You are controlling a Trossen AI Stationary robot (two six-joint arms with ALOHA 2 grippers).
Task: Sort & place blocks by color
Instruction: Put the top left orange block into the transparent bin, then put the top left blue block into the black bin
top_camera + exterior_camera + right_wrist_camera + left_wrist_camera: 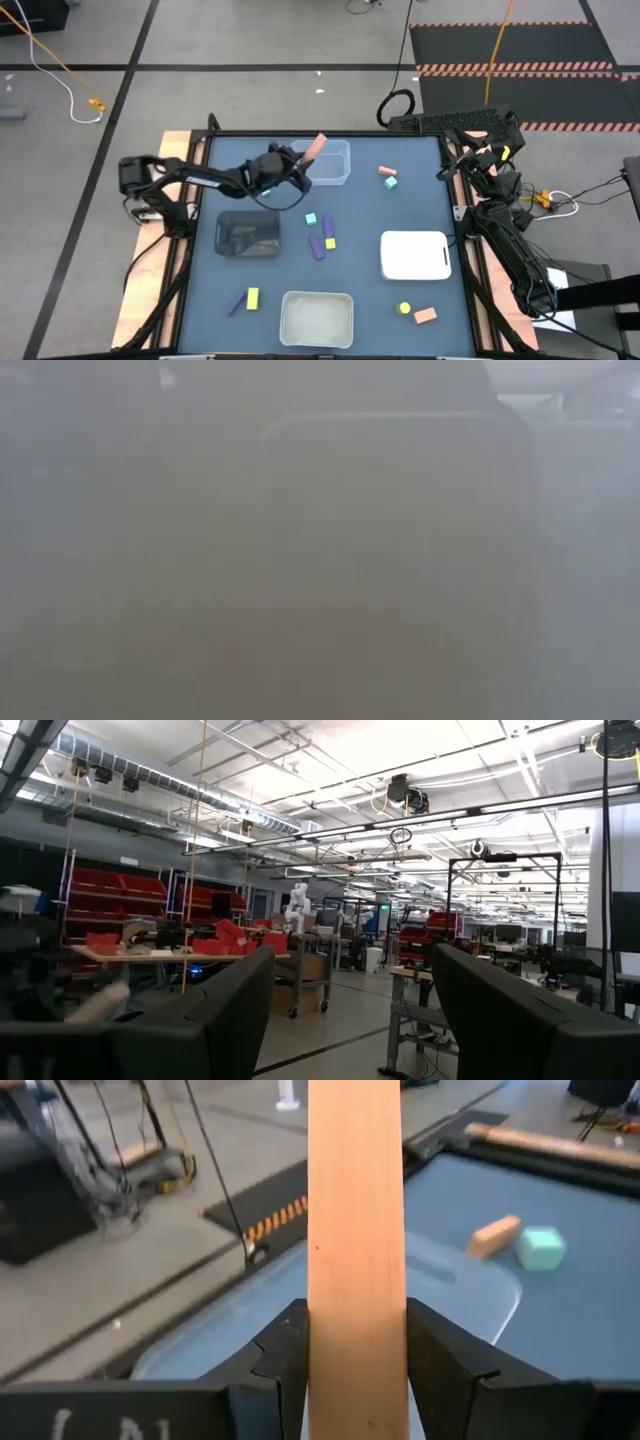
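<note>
Up near the top centre of the bench (200, 300), the left pincer (297, 165) pinches a long orange bar (316, 147), its fingers (285, 1365) pressed on either side, with the bar's free end poking over the clear tray (335, 165). Right of that tray lie a small orange block (385, 171) and a teal cube (391, 182), touching or nearly so. Mid-frame sit a teal cube (311, 219), a purple bar (327, 226), a yellow cube (330, 243) and another purple bar (317, 248). Lower left are a purple bar (236, 303) and a yellow block (253, 296); lower right, a yellow round piece (404, 309) beside an orange block (425, 316). At the right edge the right pincer (350, 1020) is parked off the bench, fingers spread on nothing.
</note>
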